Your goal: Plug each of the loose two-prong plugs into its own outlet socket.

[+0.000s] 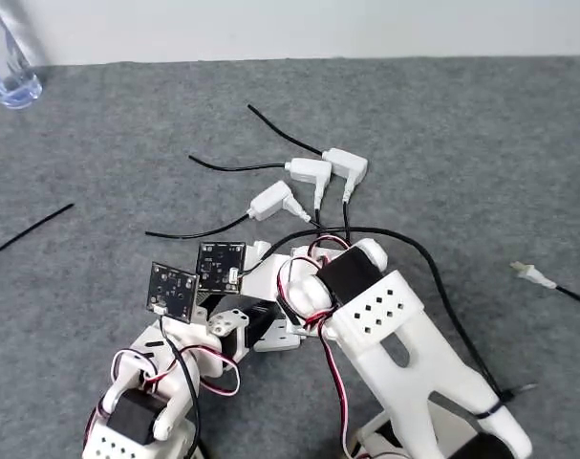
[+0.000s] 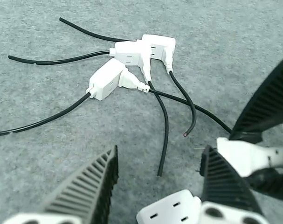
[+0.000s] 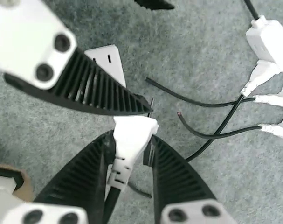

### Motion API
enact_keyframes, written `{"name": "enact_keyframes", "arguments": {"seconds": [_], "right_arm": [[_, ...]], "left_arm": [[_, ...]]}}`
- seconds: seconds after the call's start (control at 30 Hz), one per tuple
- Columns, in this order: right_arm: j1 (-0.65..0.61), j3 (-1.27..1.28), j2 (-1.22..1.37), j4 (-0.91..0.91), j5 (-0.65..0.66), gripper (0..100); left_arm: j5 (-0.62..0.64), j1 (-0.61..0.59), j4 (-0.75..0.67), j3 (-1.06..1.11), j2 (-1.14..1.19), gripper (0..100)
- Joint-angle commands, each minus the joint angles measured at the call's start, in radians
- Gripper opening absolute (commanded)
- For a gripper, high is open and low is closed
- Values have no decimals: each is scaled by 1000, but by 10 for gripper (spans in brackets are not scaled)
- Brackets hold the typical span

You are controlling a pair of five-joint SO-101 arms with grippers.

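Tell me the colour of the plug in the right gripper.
The plug is white; the right wrist view shows it best.

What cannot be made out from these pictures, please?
Right wrist view: a finger of the left gripper covers most of the outlet socket.
Left wrist view: the bottom edge cuts off that socket.
Right wrist view: the prongs of the plug in the right gripper are too small.
High view: the loose plug is too small; its cord leaves the right edge.
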Motion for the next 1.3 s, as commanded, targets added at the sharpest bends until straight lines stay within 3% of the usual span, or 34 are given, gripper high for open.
{"name": "enact_keyframes", "arguments": {"seconds": [0.0, 0.57, 0.8, 0.97, 1.07, 1.17, 1.27], "right_arm": [[-59, 0, -51, -65, -2, 9], [107, 98, -53, -131, 81, 9], [223, 98, -53, -130, 106, 9], [217, 94, -54, -116, 100, 9], [179, 74, -64, -67, 97, 9], [165, 41, -54, -35, 97, 9], [177, 41, -51, -39, 103, 9]], "left_arm": [[0, 5, 6, 1, -14, 273], [0, -8, 6, 1, -12, 273], [0, -166, 23, -51, -12, 273], [2, -233, 184, -137, -14, 273], [-6, -353, 241, -145, -14, 273], [-9, -499, 226, -104, -14, 273], [-49, -531, 167, -44, -14, 273]]}}
